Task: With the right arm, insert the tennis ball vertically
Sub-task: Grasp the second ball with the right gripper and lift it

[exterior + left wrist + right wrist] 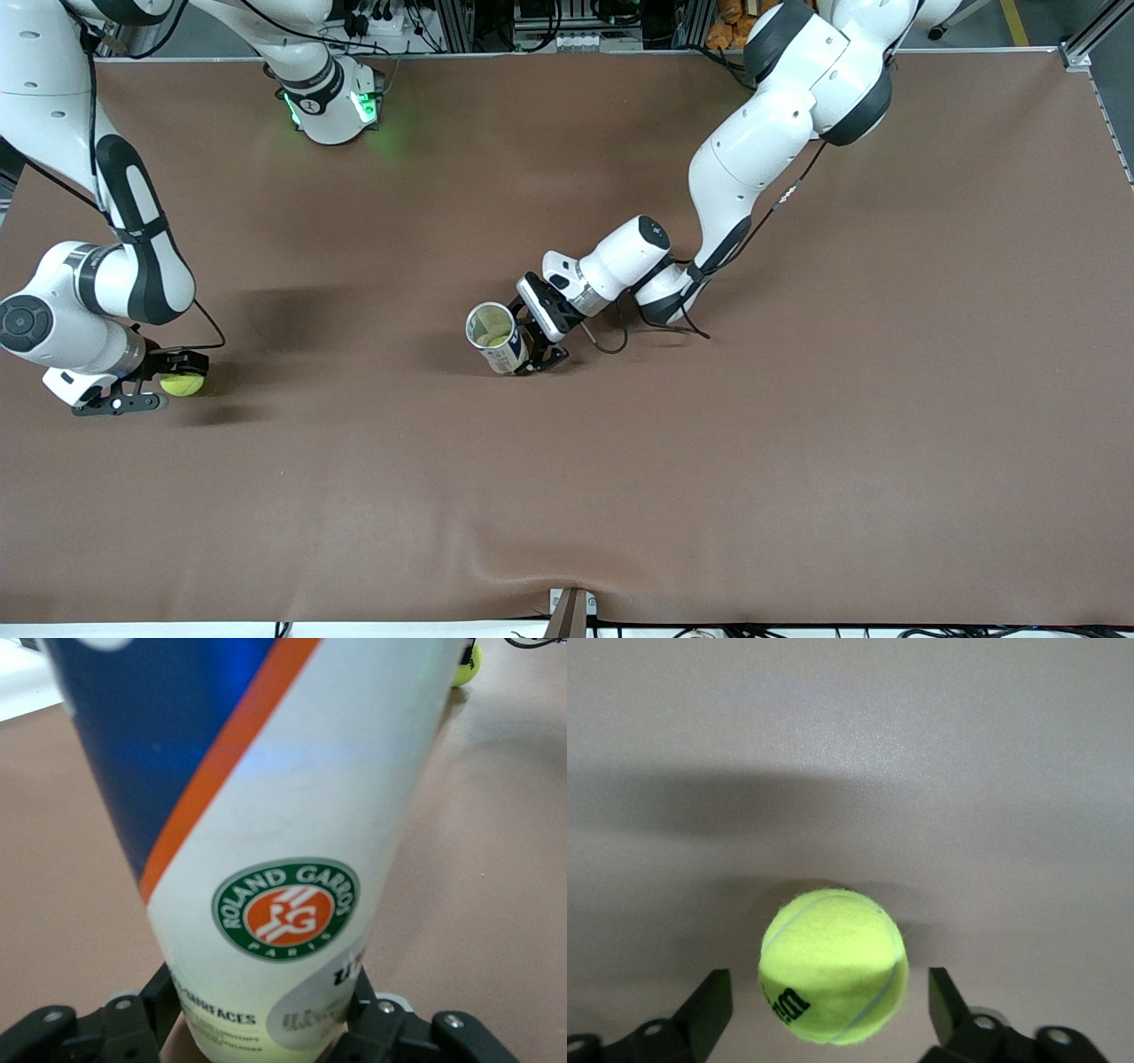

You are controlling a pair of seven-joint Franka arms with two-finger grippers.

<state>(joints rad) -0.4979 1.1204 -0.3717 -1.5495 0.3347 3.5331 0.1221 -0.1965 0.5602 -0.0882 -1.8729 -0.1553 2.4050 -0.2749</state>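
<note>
A yellow-green tennis ball (183,385) lies on the brown table near the right arm's end. My right gripper (174,382) is low at the ball. In the right wrist view its open fingers (713,1010) stand on either side of the ball (833,966), with a gap on each side. A white, blue and orange tennis ball can (498,339) stands in the middle of the table, its open mouth facing up. My left gripper (538,347) is shut on the can's lower part (266,815). The ball also shows far off in the left wrist view (467,665).
The brown mat (709,461) covers the whole table. The right arm's base (332,102), with a green light, stands at the table's edge farthest from the front camera. A cable (611,341) loops on the mat beside the left wrist.
</note>
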